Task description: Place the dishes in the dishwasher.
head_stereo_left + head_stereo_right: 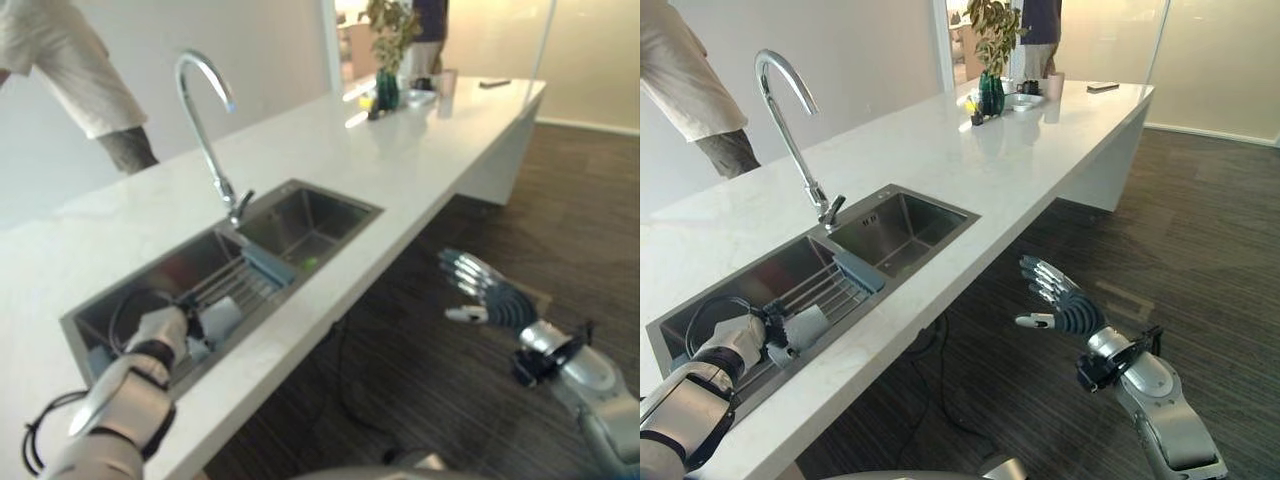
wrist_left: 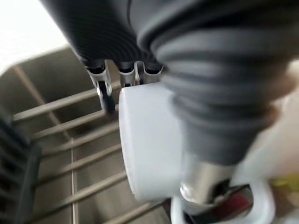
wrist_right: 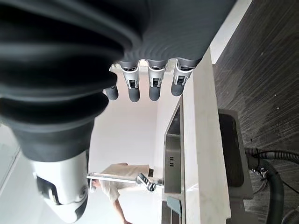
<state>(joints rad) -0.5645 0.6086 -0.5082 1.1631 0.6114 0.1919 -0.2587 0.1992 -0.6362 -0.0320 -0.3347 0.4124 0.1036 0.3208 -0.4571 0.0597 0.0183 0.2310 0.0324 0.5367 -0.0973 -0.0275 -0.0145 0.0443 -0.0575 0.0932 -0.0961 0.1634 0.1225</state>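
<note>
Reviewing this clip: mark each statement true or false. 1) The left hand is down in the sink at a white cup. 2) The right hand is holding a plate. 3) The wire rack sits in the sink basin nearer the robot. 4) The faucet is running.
1) True: the left hand is in the sink, closed on the white cup.
2) False: the right hand hangs open over the floor, holding nothing.
3) True: the wire rack lies in that basin.
4) False: no water leaves the faucet.
</note>
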